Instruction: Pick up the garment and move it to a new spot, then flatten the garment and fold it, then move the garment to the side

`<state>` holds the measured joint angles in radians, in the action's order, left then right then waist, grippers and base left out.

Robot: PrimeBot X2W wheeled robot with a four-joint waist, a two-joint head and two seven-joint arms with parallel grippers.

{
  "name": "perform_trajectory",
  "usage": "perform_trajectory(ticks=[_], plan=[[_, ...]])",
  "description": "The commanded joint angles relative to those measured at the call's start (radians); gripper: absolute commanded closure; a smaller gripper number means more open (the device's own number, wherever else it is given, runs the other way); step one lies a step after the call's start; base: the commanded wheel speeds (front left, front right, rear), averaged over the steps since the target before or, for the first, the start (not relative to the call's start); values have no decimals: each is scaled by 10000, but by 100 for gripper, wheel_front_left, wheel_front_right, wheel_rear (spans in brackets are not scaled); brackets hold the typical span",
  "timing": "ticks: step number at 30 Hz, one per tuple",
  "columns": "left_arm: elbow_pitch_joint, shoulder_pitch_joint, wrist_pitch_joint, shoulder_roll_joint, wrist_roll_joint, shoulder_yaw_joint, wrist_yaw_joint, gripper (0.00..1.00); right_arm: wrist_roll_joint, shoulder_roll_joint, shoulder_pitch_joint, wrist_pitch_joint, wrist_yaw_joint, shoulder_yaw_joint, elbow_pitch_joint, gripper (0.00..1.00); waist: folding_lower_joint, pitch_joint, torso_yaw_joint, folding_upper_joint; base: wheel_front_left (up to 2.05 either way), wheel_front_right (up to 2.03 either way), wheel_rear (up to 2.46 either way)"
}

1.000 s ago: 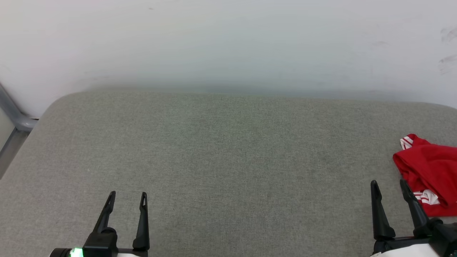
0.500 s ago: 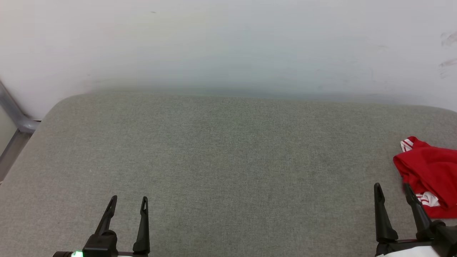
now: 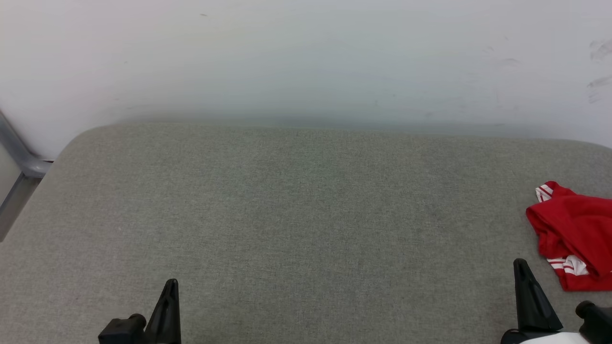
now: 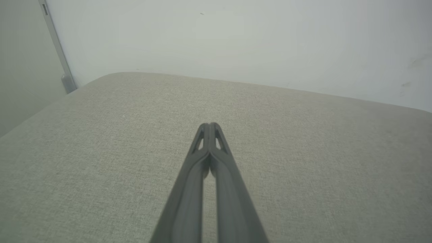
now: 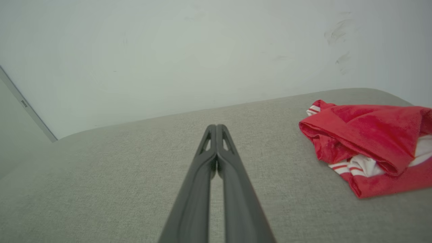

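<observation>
Starting at the far left, a grey metal bar (image 3: 19, 160) is angling down beside the cushion (image 3: 306, 200), and a pale wall (image 3: 306, 57) is running along behind it. Low on the left, the left gripper (image 3: 171, 285) is poking up from the bottom edge over grey fabric, and its wrist view is showing its fingers (image 4: 190, 189) pressing together at the tips with nothing between them. Across the middle, the cushion's woven cover is stretching out flat. Over on the right, the right gripper (image 3: 520, 264) is pointing up the same way, and its own camera is showing those fingers (image 5: 233, 189) meeting at the tips too, gripping nothing. Just right of it, and not touching it, the garment (image 3: 576, 224) is lying in a crumpled red heap on the cushion's right end. White striped trim is peeking out at its far corner, and a white, red-striped patch is showing under a red fold on the near side.
</observation>
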<state>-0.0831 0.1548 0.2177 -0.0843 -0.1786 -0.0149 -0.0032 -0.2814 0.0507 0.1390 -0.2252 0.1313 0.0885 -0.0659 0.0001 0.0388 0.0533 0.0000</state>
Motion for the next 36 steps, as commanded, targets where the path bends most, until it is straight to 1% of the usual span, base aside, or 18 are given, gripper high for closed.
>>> perform_trajectory(ticks=[1, 17, 36], plan=[[98, -306, -76, -14, -420, 97, -54, 100, -417, 27, -325, 81, -1, 11, 104, 100, 0, -4, -5, 0, 0, 0, 0], [-240, -814, -759, 63, -3429, 341, -325, 100, -3238, 62, -813, 761, -2, 19, -297, 100, 0, -61, -78, 0, 0, 0, 0], [-605, -1336, -1452, 135, -6355, 600, -589, 100, -5979, 81, -1288, 1437, -3, 47, -692, 100, 0, -129, -164, 0, 0, 0, 0]])
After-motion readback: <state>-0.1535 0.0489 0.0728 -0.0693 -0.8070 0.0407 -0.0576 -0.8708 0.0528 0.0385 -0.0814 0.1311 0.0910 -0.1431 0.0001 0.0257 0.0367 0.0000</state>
